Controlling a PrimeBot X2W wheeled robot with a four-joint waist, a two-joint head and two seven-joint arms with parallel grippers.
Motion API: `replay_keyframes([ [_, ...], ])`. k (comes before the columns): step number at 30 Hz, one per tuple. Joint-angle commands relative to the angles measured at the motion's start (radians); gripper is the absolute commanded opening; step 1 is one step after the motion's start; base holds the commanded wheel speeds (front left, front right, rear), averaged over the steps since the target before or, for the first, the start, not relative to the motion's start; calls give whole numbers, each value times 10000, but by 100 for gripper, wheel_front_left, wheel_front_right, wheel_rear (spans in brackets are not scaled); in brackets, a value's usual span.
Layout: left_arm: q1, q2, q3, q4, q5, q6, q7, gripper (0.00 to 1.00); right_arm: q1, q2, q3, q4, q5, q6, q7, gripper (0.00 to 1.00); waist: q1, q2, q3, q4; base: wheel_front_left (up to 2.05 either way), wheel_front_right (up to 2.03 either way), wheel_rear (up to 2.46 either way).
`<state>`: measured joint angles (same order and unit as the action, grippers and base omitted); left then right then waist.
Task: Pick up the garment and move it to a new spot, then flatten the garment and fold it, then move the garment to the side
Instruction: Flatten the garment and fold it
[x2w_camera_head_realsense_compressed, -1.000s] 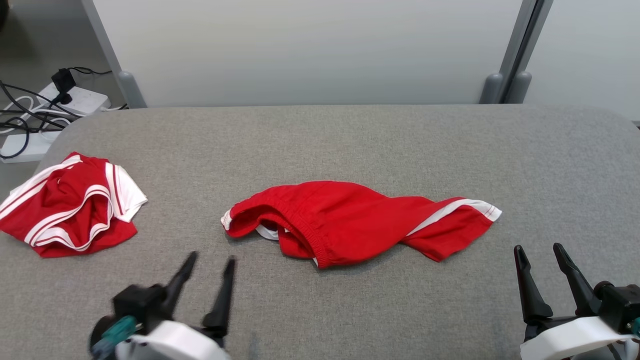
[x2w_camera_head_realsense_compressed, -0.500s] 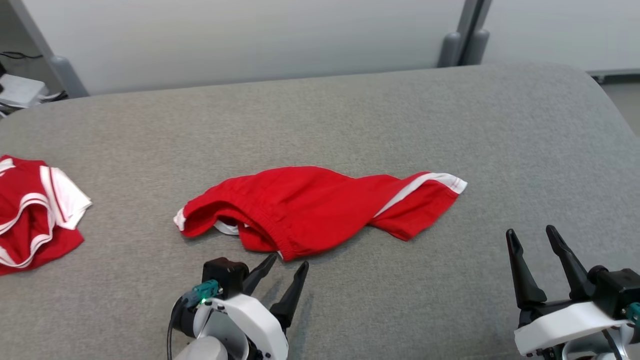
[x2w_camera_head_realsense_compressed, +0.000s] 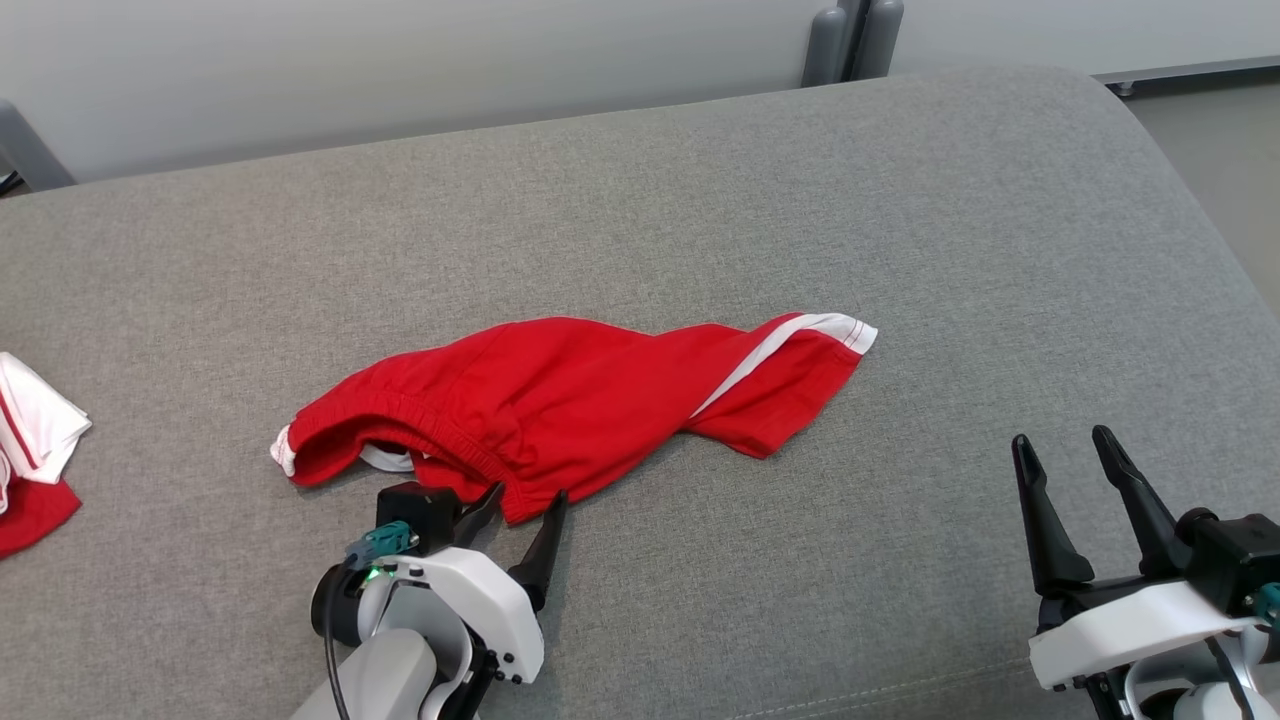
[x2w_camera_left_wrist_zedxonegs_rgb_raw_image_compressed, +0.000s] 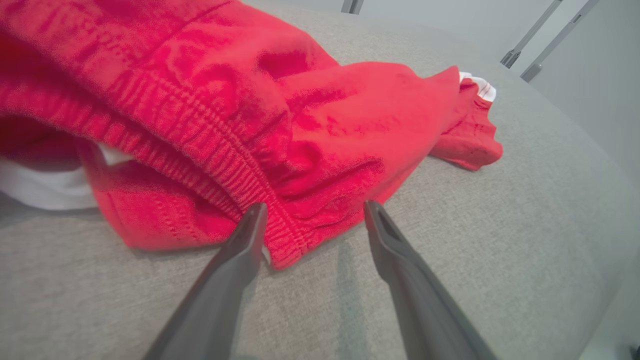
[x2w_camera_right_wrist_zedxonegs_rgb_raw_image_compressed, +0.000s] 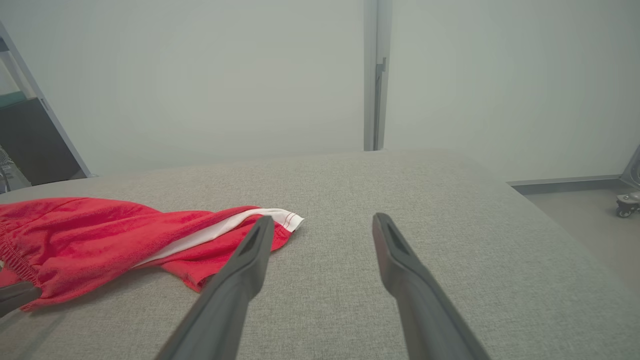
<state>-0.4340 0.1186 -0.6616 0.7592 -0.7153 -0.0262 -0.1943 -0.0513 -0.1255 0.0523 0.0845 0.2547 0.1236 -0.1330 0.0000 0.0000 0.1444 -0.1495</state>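
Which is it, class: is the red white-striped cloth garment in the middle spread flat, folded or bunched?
Bunched. The red white-striped cloth garment lies twisted, its elastic waistband doubled over and gaping, one leg trailing sideways.

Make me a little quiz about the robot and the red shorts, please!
1. True or false: the left gripper is shut on the red shorts.
2. The shorts lie on: A) a grey table, B) a wooden floor, C) a blue tray.
3. Fill in: the stripe on the shorts is ____.

Key
1. False. It is open, right at the waistband edge.
2. A
3. white
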Motion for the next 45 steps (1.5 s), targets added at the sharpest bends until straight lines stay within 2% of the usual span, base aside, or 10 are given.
replay_keyframes([
  [1,-447,139,371,-4,-30,52,-142,100,-274,-123,172,-183,34,71,-105,100,0,0,6,3,0,0,0],
  [10,-749,-120,231,898,-30,-206,-305,100,-347,-48,193,-89,45,71,-182,100,0,0,28,101,0,0,0],
  [11,-788,-153,198,957,-27,-252,-315,86,-362,-45,205,-81,49,71,-192,100,0,0,27,102,0,0,0],
  [13,-859,-225,128,1036,-45,-369,-329,0,-376,-46,215,-63,58,71,-217,100,0,0,12,111,0,0,0],
  [18,-987,-280,-42,1082,-97,-393,145,0,-365,-30,184,9,87,71,-246,100,0,0,-3,99,0,0,0],
  [22,-1206,-24,-59,22,-132,-335,682,0,-314,-26,102,49,130,71,-279,100,0,0,-9,159,0,0,0],
  [30,-1148,1831,727,-4469,-924,22,2598,0,-276,113,96,97,195,71,-300,100,0,0,-31,165,0,0,0],
  [35,-1137,2665,1657,-5686,-2160,223,3825,0,-370,182,194,160,245,71,-345,100,0,0,77,34,0,0,0],
  [41,-1578,3119,2760,-4529,-4295,371,5727,0,-683,215,455,346,375,71,-440,100,0,0,396,-319,0,0,0],
  [45,-2191,3232,3069,-3141,-4629,232,5967,0,-869,222,576,493,489,71,-510,100,0,0,634,-556,0,0,0],
])
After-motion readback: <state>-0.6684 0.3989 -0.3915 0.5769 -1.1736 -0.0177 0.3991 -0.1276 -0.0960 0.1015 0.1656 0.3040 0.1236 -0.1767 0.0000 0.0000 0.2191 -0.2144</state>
